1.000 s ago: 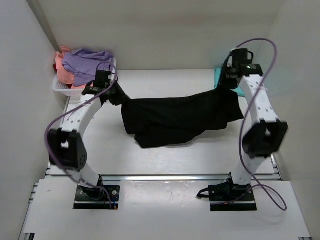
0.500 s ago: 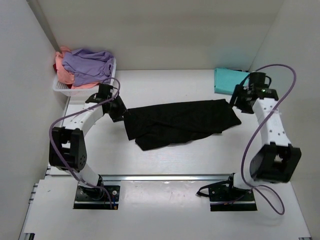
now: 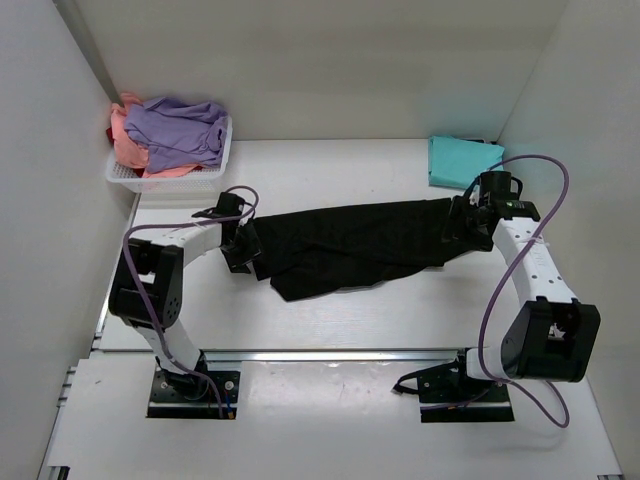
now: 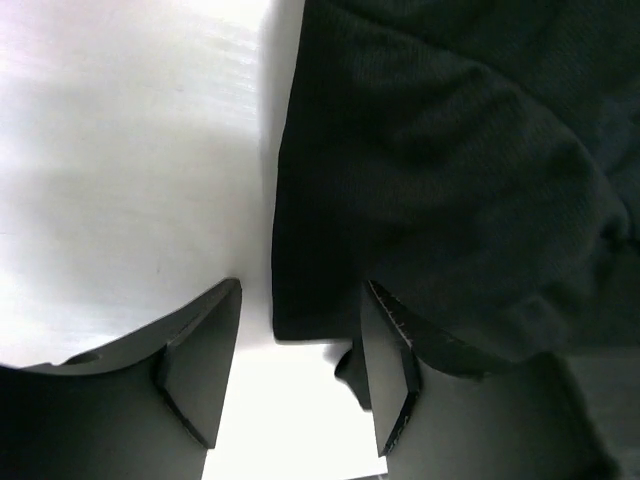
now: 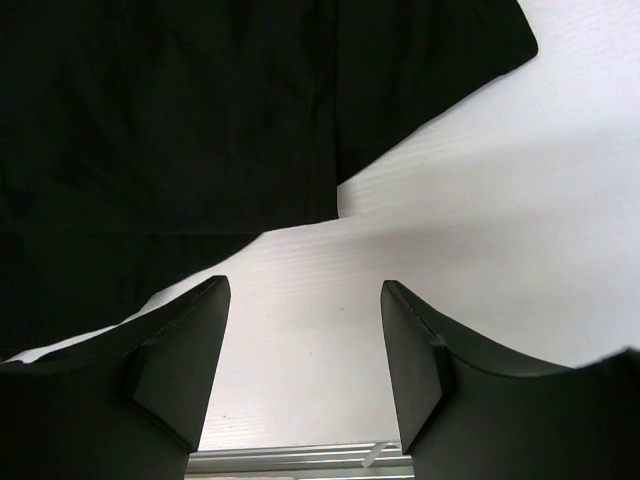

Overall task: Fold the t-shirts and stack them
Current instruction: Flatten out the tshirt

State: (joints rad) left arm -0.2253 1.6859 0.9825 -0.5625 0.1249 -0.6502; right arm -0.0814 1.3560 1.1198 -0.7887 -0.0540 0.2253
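Note:
The black t-shirt (image 3: 360, 240) lies loosely spread and wrinkled across the middle of the table. My left gripper (image 3: 243, 252) is low at its left edge. In the left wrist view it (image 4: 295, 370) is open, with the shirt's edge (image 4: 450, 180) just ahead and a bit of cloth beside the right finger. My right gripper (image 3: 458, 225) is at the shirt's right end. In the right wrist view it (image 5: 300, 360) is open and empty over bare table, the shirt (image 5: 150, 120) ahead of it. A folded teal t-shirt (image 3: 462, 160) lies at the back right.
A white mesh basket (image 3: 125, 178) stands at the back left. It holds a lavender tee (image 3: 175, 130), a salmon-pink one (image 3: 125, 148) and a bit of a red one (image 3: 111, 134). White walls close in on the left, back and right.
Both grippers held the black shirt stretched up between them. They lowered it onto the table, moved nearer, and have let go. The shirt now lies flat.

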